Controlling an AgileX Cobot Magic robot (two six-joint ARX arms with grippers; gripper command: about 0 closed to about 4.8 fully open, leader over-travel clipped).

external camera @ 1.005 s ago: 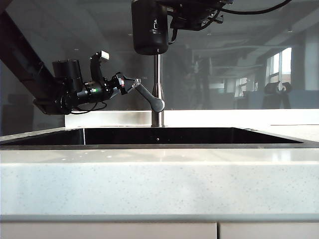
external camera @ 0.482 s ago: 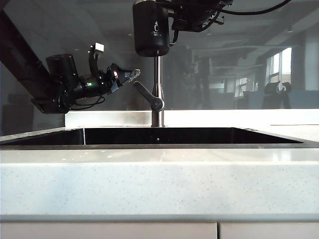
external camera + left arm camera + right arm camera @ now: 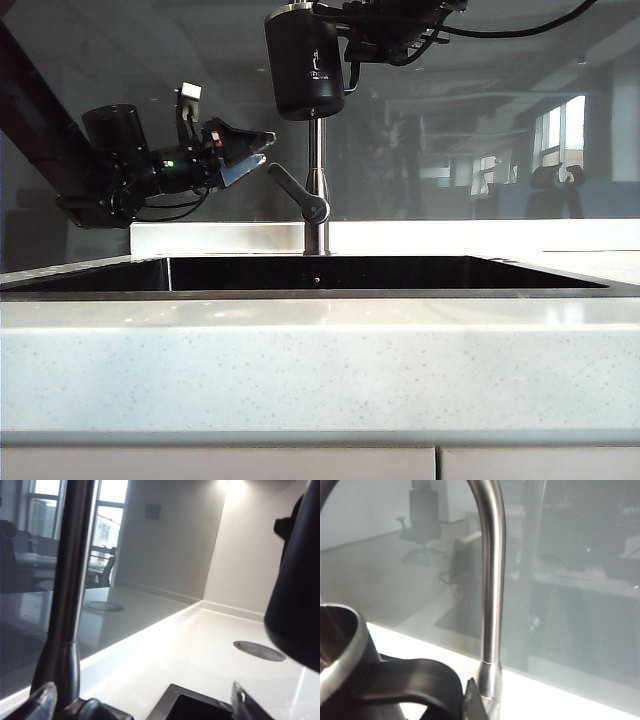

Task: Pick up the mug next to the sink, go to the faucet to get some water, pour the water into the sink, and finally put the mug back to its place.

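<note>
Left hand (image 3: 262, 150) now off lever (image 3: 296, 190)

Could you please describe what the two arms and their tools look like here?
Left tool: black body with a small green light, a white tag on top, thin black cables and pale translucent fingers. Right tool: black, with a thick black cable.

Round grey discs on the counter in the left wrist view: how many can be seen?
2. One round grey disc lies on the counter beside the mug. A second shows in the glossy wall panel and may be a reflection.

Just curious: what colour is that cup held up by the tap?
Matte black cylindrical mug, steel rim; clearest in the exterior view.
</note>
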